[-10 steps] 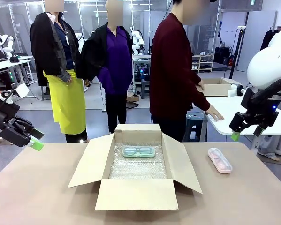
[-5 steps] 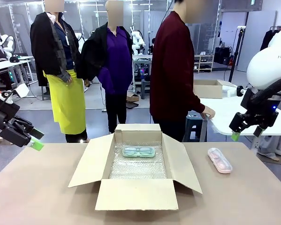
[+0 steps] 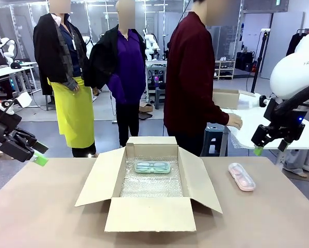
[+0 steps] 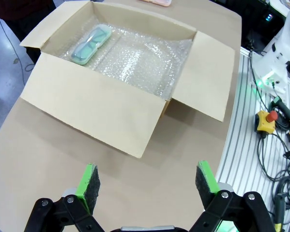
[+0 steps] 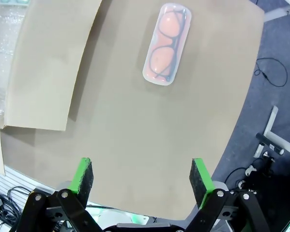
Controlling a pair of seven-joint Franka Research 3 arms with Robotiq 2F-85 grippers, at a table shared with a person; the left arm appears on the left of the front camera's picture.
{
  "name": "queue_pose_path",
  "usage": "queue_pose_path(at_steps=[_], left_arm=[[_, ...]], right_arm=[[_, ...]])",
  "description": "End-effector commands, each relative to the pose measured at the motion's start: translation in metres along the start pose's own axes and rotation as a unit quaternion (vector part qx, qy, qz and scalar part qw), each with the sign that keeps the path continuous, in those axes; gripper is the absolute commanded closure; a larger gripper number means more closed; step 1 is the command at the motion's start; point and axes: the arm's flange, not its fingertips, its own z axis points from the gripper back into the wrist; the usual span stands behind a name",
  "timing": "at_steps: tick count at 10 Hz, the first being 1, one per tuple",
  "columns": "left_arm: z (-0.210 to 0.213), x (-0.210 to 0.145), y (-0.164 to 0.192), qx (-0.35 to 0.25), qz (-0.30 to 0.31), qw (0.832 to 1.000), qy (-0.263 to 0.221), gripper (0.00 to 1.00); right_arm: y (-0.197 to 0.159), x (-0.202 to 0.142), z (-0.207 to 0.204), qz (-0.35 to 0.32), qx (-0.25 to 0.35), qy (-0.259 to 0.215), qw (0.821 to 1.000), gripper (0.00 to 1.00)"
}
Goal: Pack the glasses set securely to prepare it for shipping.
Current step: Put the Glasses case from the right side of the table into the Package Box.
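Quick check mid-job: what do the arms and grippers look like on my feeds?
The left gripper and right gripper are black linkages with bright green pads. The right arm has a rounded white shell with partial grey lettering and a small blue light.

On my left, bare table (image 3: pixel 35 206) runs up to the cardboard box (image 3: pixel 151 147) and its spread left flap (image 3: pixel 100 178). The near flap (image 3: pixel 150 214) lies flat toward me; the box's far side stands upright, the person (image 3: pixel 190 77) behind it. From above the box is open: the mint-green case (image 3: pixel 152 167) takes the far end of the bubble wrap (image 3: pixel 150 188), the near part is free. The right flap (image 3: pixel 206 181) leans toward the pink case (image 3: pixel 241 176), a strip of bare table between them
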Motion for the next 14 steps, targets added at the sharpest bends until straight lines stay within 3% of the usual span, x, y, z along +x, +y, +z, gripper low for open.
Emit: queue_pose_path(at_steps=[1, 4, 7, 14], left_arm=[[0.002, -0.001, 0.001, -0.009, -0.01, 1.0, -0.012, 0.0], [0.002, -0.001, 0.001, -0.009, -0.01, 1.0, -0.012, 0.0], [0.002, -0.001, 0.001, -0.009, -0.01, 1.0, -0.012, 0.0], [0.002, -0.001, 0.001, -0.009, -0.01, 1.0, -0.012, 0.0]], right_arm=[[0.002, 0.024, -0.016, -0.021, 0.007, 0.019, 1.0, 0.0], [0.0, 0.038, -0.042, -0.061, 0.003, 0.029, 0.998, 0.0], [-0.023, 0.064, -0.068, -0.101, 0.016, 0.045, 0.994, 0.0], [-0.038, 0.117, -0.138, -0.113, 0.01, 0.039, 0.993, 0.0]])
